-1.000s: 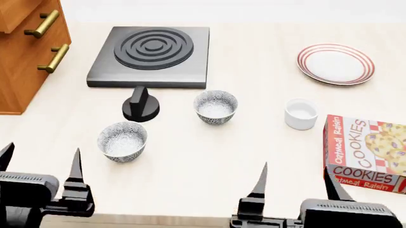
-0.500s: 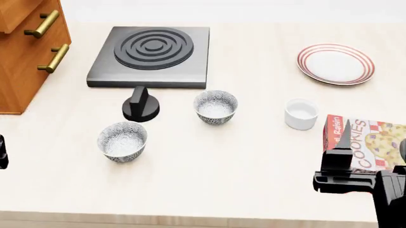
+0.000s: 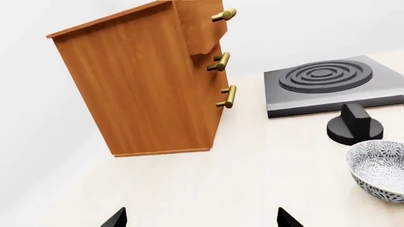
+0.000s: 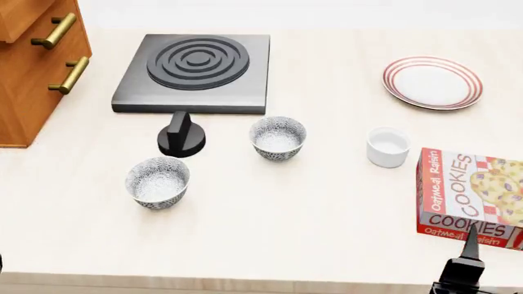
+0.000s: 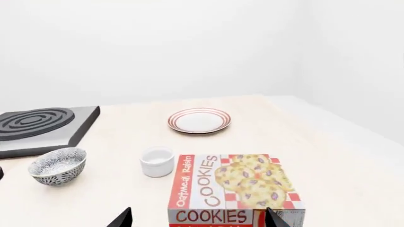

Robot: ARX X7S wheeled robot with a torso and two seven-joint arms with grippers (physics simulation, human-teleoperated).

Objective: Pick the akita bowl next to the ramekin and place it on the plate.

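Observation:
The akita bowl (image 4: pixel 278 138) (image 5: pixel 58 165), grey lacy pattern, stands upright left of the white ramekin (image 4: pixel 387 147) (image 5: pixel 157 161). The red-ringed plate (image 4: pixel 432 82) (image 5: pixel 198 120) lies at the far right. A look-alike patterned bowl (image 4: pixel 158 181) (image 3: pixel 379 168) sits nearer the front left. My right gripper (image 5: pixel 198 220) is open and empty, low in front of the cookie box, well short of the bowl; only one of its fingers (image 4: pixel 470 245) shows in the head view. My left gripper (image 3: pixel 200 220) is open and empty over bare counter, facing the cabinet.
A cookie box (image 4: pixel 470 196) (image 5: pixel 233 189) stands right of the ramekin, directly before my right gripper. A black hotplate (image 4: pixel 196 70) sits at the back with a black knob (image 4: pixel 181 135) in front. A wooden cabinet (image 4: pixel 33 61) (image 3: pixel 145 85) borders the left.
Both grippers have left the front middle of the head view: the left has gone off the left edge, the right has swung right and dropped to the bottom right corner. No object moved.

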